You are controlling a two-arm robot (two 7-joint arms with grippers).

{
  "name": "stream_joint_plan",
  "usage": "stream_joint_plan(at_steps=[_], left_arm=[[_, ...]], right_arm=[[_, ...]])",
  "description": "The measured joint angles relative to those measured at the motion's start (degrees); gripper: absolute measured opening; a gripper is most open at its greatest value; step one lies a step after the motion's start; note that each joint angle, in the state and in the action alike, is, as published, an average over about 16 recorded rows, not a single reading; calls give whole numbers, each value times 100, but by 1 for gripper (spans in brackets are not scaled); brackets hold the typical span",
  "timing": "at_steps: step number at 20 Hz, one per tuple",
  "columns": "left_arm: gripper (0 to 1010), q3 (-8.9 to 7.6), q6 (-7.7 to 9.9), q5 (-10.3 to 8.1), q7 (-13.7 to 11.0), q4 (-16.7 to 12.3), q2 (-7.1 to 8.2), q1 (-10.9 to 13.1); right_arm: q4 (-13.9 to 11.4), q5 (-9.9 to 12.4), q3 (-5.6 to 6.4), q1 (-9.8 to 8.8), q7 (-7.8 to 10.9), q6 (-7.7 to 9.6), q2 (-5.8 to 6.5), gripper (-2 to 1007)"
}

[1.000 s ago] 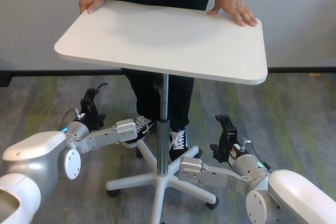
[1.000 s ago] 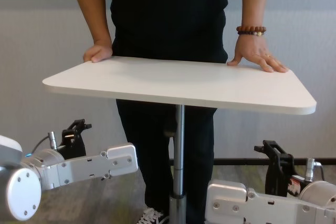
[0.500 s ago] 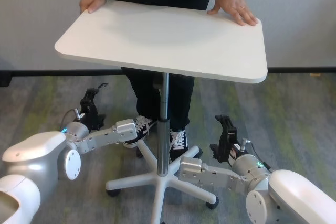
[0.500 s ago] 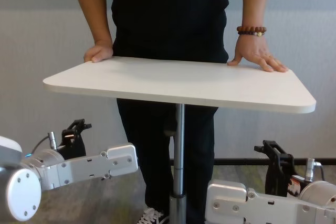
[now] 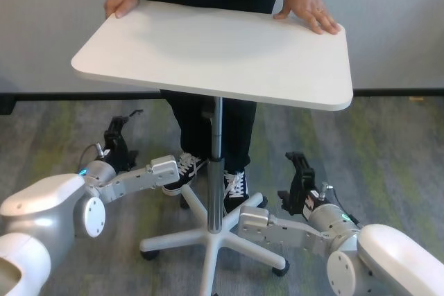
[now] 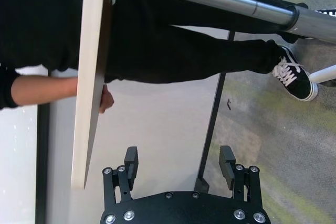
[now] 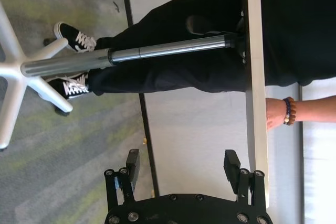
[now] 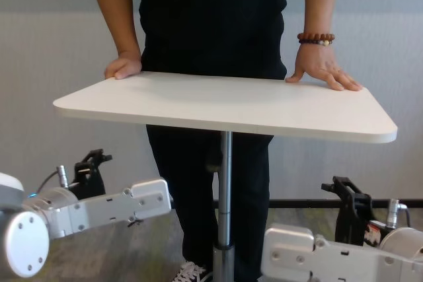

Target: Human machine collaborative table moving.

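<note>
The tabletop (image 5: 215, 50) is plain white, on a silver pole (image 5: 216, 171) with a white star base (image 5: 208, 240). The person (image 8: 211, 18) wears a black top and black trousers, a brown bead bracelet (image 8: 316, 37), and black sneakers with white laces (image 5: 237, 186). The arms are silver-grey; each end effector, left (image 5: 119, 126) and right (image 5: 298, 164), is black. The carpet (image 5: 388, 157) is mottled grey with green streaks.

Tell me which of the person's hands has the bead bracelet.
The hand lying flat on the table on the robot's right; the other hand, gripping the left corner, has a bare wrist.
</note>
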Motion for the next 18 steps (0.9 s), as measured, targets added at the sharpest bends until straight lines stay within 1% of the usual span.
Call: stream_joint_plan(at_steps=[3,7,12,18], left_arm=[[1000,-8,20,-239,-68,-248,105,121],[1000,-24,59,-703,-193,-727,309,353],[1000,-50,123,-1458,-390,-1506,642,734],[1000,-86,209,-2469,-649,-2549,1088,1246]], right_arm=[[-34,237,21,-10,-21,-65,64,1001],[-103,713,64,-31,-63,-195,192,1001],[-215,1483,135,-66,-128,-406,400,1001],[-364,2513,230,-114,-215,-688,678,1001]])
